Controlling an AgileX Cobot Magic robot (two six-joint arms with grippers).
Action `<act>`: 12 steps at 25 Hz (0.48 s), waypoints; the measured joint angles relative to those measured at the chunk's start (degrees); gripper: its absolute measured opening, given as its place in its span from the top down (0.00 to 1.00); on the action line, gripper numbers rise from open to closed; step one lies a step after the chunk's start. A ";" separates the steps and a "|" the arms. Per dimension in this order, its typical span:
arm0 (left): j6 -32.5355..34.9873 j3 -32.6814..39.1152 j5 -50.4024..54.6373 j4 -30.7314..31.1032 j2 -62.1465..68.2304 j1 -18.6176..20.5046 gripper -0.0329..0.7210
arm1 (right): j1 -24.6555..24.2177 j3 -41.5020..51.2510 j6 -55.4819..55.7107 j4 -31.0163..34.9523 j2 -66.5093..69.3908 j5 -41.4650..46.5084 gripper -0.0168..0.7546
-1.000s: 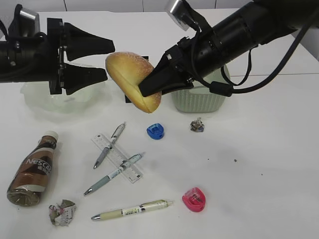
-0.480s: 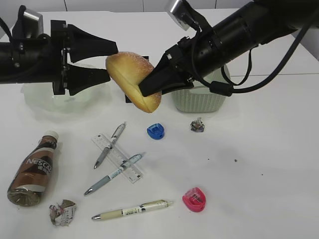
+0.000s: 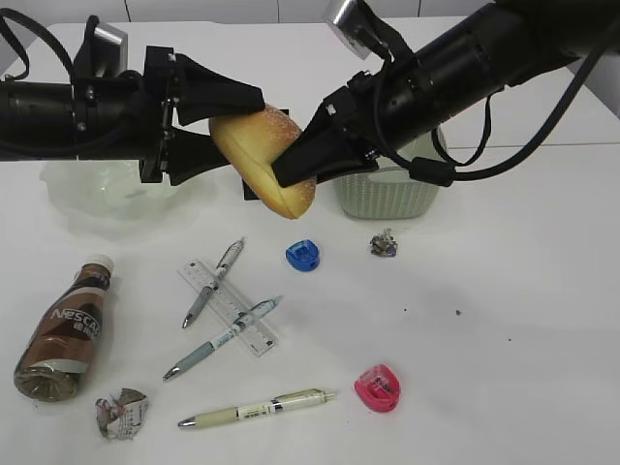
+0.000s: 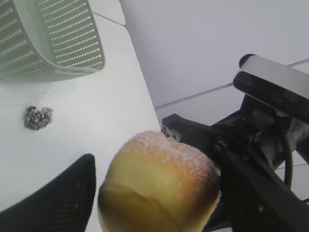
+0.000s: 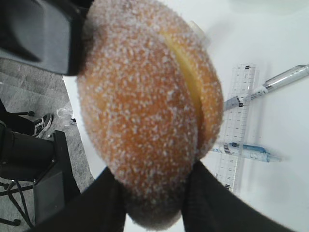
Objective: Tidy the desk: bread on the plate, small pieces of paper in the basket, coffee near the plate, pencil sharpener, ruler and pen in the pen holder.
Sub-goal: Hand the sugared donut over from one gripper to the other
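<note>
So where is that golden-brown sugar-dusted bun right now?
In the exterior view the golden-brown bun hangs above the white desk, left of centre, clamped by the right gripper, with the open left gripper around its other end.

The black square mesh cup (image 3: 250,190) shows only as a dark sliver behind the oval golden-brown dusted bun (image 3: 263,159) held in the right tool (image 3: 291,167). The left arm hides much of the translucent pale green wavy-rimmed dish (image 3: 92,199). The brown bottle's (image 3: 60,334) label lettering is too small to read fully.
</note>
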 joint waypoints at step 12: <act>0.35 -0.31 1.18 -0.73 1.60 -0.09 0.68 | 0.00 0.09 0.22 -0.46 0.00 -0.10 0.69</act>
